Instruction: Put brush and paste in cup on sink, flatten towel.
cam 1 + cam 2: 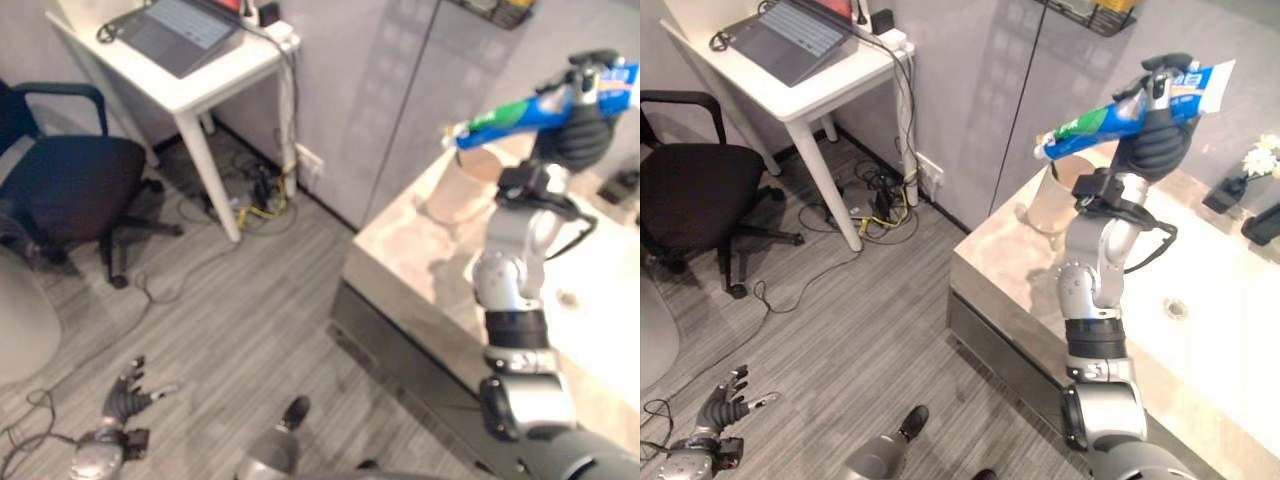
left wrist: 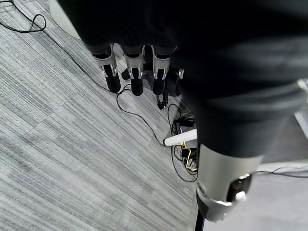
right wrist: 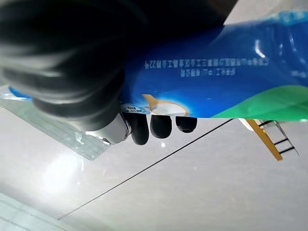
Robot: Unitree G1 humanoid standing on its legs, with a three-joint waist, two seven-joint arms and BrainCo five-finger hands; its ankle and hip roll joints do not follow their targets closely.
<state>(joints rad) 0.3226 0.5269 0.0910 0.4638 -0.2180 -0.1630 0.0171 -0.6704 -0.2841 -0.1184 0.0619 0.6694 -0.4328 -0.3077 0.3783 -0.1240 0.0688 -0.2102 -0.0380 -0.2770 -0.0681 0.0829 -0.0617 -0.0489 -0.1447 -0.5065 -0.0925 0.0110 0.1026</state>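
Note:
My right hand (image 1: pixel 1155 140) is raised above the sink counter, shut on a blue and green toothpaste tube (image 1: pixel 1120 112) that lies nearly level, its cap end pointing left. The same tube (image 3: pixel 226 82) shows from close in the right wrist view with dark fingertips (image 3: pixel 161 126) curled under it. A tan cup (image 1: pixel 1055 195) stands on the counter's back left corner, just below the tube's cap end. My left hand (image 1: pixel 725 410) hangs low over the floor with fingers straight and spread, holding nothing.
The marble counter (image 1: pixel 1010 260) holds a white sink basin (image 1: pixel 1200 300) with a drain. A white desk (image 1: pixel 790 90) with a laptop stands at the back left, a black office chair (image 1: pixel 690 195) beside it. Cables (image 1: pixel 875 205) lie on the grey floor.

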